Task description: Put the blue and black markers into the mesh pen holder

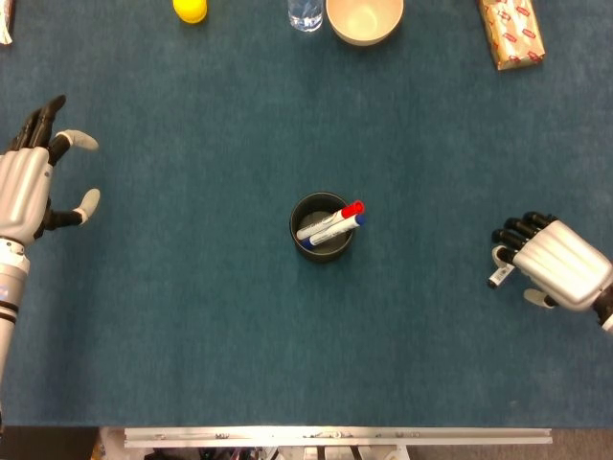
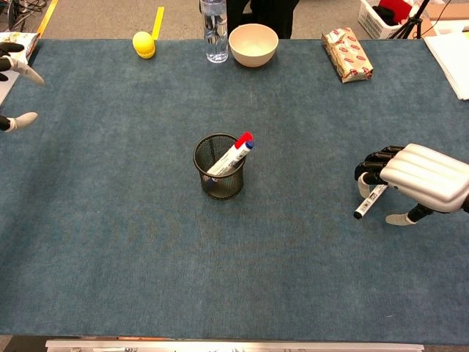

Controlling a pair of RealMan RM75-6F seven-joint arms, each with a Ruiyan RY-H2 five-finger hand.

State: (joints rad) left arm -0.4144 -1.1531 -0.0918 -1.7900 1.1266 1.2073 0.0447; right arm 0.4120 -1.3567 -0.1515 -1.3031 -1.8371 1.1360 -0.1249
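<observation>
At the far left of the head view I see my left hand (image 1: pixel 29 187) hanging over the blue table cover (image 1: pixel 192 316), fingers spread wide and holding nothing; the chest view catches only its fingertips at the left edge. Along the top edge, moving right, sit a yellow object (image 2: pixel 144 44), a clear water bottle (image 2: pixel 213 26) and a cream bowl (image 2: pixel 253 44). In the middle of the frame stands the mesh pen holder (image 2: pixel 219 177), upright, with a red-capped marker (image 2: pixel 233 152) and the blue marker (image 1: pixel 337 228) leaning inside it, caps pointing up and to the right. Further right, near the top edge, lies a wrapped packet (image 2: pixel 347 54). At the right side, well apart from the holder, my right hand (image 2: pixel 418 178) sits low over the black marker (image 2: pixel 367 202), fingers curled down around it with the thumb on the near side. Only the marker's lower end shows beneath the fingers, and I cannot tell whether the grip has closed on it or whether it is off the cover.
</observation>
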